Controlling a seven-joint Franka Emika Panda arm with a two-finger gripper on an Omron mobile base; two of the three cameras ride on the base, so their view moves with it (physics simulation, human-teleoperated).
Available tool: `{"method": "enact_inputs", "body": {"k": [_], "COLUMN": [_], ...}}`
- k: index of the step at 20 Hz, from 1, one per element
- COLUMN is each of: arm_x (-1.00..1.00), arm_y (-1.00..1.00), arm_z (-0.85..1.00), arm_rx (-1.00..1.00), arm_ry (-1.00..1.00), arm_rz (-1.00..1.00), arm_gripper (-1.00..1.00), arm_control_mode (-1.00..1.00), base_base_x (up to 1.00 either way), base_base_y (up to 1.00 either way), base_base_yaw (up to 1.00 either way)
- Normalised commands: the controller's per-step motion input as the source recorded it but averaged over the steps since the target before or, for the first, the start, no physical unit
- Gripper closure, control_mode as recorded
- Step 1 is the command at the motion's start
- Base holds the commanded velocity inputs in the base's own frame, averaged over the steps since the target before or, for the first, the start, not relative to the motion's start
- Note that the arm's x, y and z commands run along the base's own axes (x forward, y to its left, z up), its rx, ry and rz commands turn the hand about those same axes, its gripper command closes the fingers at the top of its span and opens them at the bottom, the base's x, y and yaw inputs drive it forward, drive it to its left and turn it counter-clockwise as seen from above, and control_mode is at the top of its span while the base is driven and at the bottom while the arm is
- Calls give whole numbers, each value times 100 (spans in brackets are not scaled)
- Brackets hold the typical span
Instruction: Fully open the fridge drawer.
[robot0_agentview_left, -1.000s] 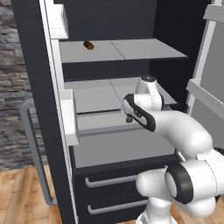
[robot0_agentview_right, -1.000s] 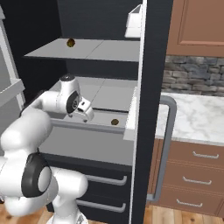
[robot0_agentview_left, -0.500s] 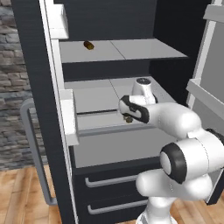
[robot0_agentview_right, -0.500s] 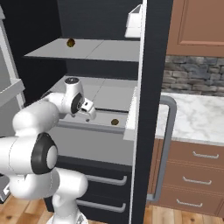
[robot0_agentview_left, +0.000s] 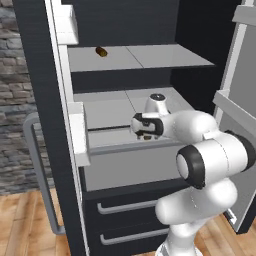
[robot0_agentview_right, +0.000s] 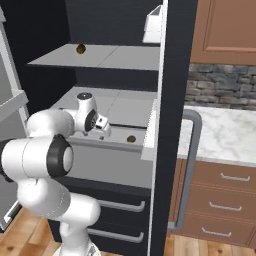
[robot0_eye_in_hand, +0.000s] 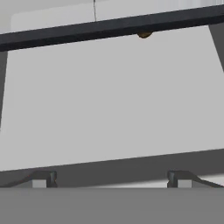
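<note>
Jaws spread wide, prob. over flat smooth fridge drawer (robot0_agentview_left: 130, 165) lip.

A kitchen: open fridge (robot0_agentview_left: 125, 60), marble counter (robot0_agentview_right: 225, 140), wooden cabinets (robot0_agentview_right: 220, 195), and stone backsplash (robot0_agentview_right: 220, 85).

Glossy white, rounded robot arm (robot0_agentview_left: 210, 150) with bulbous segments, dark grey ringed joints, and two small dark finger tips (robot0_eye_in_hand: 43, 178).
</note>
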Motion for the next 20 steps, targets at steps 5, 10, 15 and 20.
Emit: {"method": "enact_inputs", "body": {"k": [5, 10, 15, 20], "arm_x": [0, -85, -100, -100], "arm_y": [0, -26, -39, -43], "arm_z": [-43, -38, -36, -35], "arm_rx": [-3, -4, -2, -2], "arm_ry": [2, 2, 2, 5], "arm_rz": [5, 0, 0, 0], "arm_gripper": [-100, -100, -100, -100], "arm_control_mode": [-100, -100, -100, -100], "base_base_x": [0, 0, 0, 0], "base_base_y": [0, 0, 0, 0], "base_base_yaw": [0, 0, 0, 0]}}
